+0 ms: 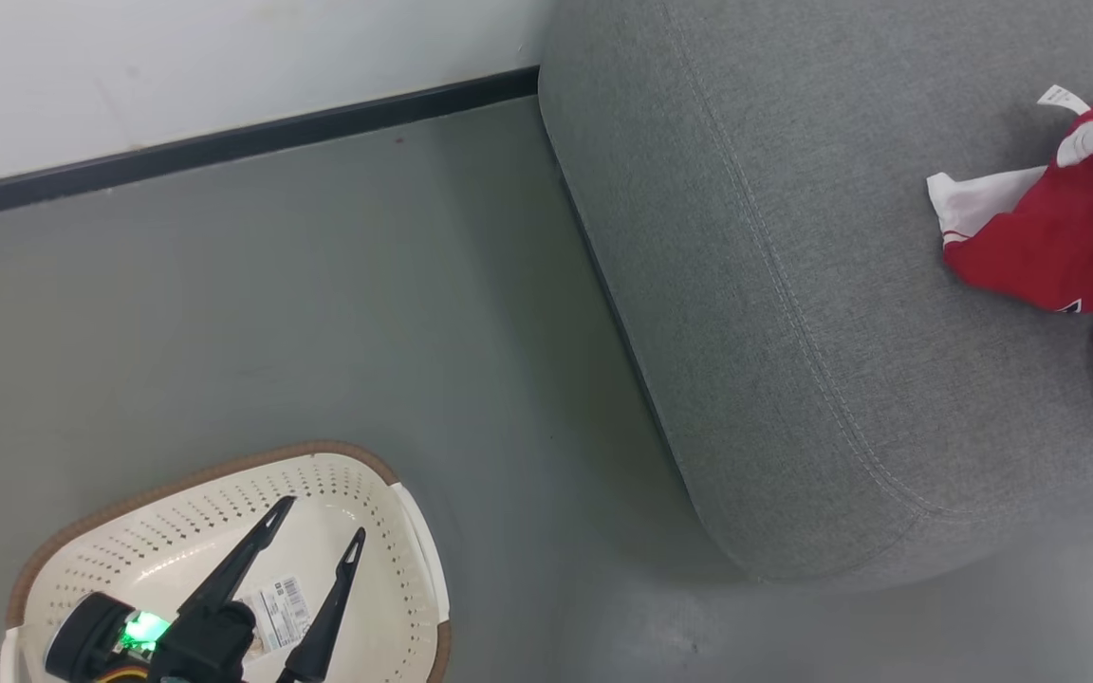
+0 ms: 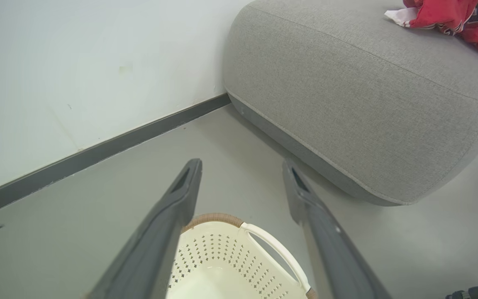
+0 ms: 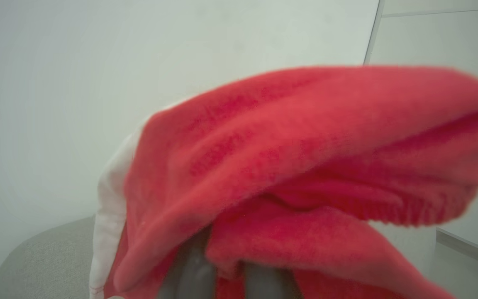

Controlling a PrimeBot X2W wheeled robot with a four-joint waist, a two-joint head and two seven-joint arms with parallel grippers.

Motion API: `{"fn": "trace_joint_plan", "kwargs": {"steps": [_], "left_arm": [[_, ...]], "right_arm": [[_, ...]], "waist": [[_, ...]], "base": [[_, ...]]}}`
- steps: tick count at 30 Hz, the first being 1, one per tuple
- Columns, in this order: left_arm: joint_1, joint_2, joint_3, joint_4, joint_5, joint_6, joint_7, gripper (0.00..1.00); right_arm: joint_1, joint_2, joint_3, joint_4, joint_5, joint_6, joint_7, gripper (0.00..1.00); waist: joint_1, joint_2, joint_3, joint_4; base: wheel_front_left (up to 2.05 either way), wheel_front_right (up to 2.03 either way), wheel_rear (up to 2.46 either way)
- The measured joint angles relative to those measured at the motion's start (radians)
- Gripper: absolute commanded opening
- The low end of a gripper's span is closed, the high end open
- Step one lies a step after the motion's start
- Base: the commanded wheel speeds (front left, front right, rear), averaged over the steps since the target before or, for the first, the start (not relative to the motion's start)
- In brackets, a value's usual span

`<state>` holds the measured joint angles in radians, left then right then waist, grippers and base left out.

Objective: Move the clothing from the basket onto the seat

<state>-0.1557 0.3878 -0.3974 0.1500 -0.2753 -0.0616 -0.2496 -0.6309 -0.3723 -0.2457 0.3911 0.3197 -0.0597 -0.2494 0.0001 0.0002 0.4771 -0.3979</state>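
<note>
The cream basket [image 1: 224, 471] stands on the floor at the lower left, with just a barcode label [image 1: 277, 612] on its bottom. My left gripper [image 1: 321, 517] hangs open over it, nothing between its fingers; the left wrist view has that gripper [image 2: 241, 166] above the basket's rim [image 2: 222, 218]. The grey seat [image 1: 793, 285] fills the right side. Red clothing [image 1: 1059, 237] with white trim lies on it at the right edge, also seen as clothing [image 2: 450, 16] on the seat [image 2: 347, 104]. In the right wrist view, red clothing [image 3: 305, 145] drapes over my right gripper [image 3: 227, 276], whose close-set fingers [image 3: 193, 270] pinch fabric.
A white wall with a dark baseboard [image 1: 224, 142] runs behind the basket and meets the seat's end. Grey floor [image 1: 414, 332] lies between the basket and the seat. A pale panel [image 3: 442, 33] stands behind the seat in the right wrist view.
</note>
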Motion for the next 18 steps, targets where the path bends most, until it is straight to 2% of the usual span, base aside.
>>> {"fn": "trace_joint_plan", "kwargs": {"steps": [5, 12, 18], "left_arm": [[-0.001, 0.014, -0.002, -0.01, 0.025, -0.002, 0.0, 1.0], [-0.005, 0.025, 0.003, -0.031, 0.028, -0.002, 0.0, 1.0], [-0.005, 0.041, 0.02, -0.044, 0.028, -0.001, 0.0, 1.0]], "right_arm": [[-0.107, -0.039, -0.006, 0.105, 0.017, 0.022, 0.012, 0.0], [-0.184, -0.091, -0.035, 0.269, 0.035, 0.02, 0.03, 0.0], [-0.23, -0.101, -0.046, 0.346, 0.043, 0.016, 0.037, 0.0]], "waist": [[0.0, 0.0, 0.036, -0.002], [-0.0001, -0.0001, 0.066, 0.018], [0.0, -0.0001, 0.086, 0.034]], "base": [[0.0, 0.0, 0.0], [0.0, 0.0, 0.0], [0.0, 0.0, 0.0]]}}
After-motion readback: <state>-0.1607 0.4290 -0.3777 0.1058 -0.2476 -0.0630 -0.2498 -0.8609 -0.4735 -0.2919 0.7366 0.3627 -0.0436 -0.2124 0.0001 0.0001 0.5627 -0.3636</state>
